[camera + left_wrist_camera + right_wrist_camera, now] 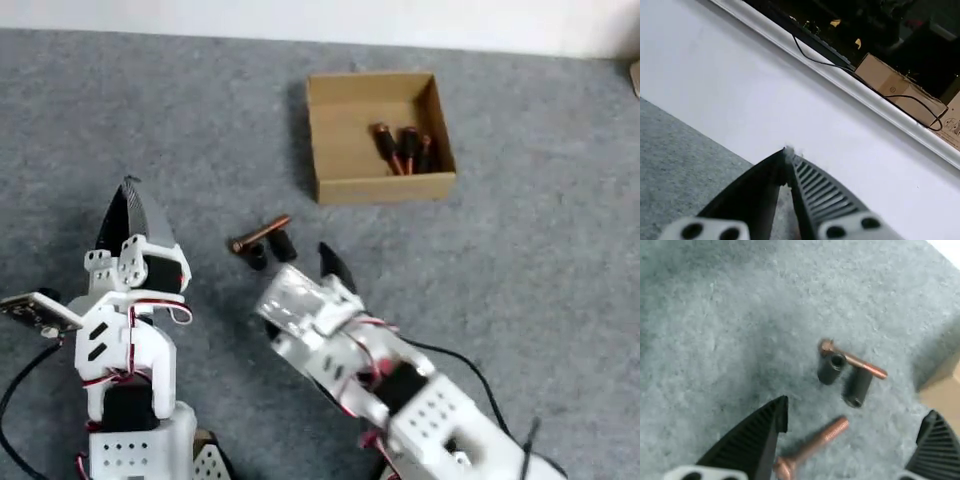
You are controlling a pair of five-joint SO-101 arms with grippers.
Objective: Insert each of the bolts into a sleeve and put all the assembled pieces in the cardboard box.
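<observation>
Where the right gripper [857, 410] hangs over the grey carpet [520, 260], its jaws stand wide apart and hold nothing. One loose bolt [810, 448] lies on the carpet beneath it, close to one finger. Just beyond, two black sleeves [831, 368] lie side by side, with a second bolt [856, 360] touching them. The left gripper [788, 156] is closed and empty, well apart from these parts. Farthest out, the cardboard box [330, 120] holds assembled pieces [405, 148].

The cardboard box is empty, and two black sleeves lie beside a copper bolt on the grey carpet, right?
The cardboard box is not empty: the high view shows assembled pieces inside it. The two black sleeves do lie beside a copper bolt on the grey carpet.
</observation>
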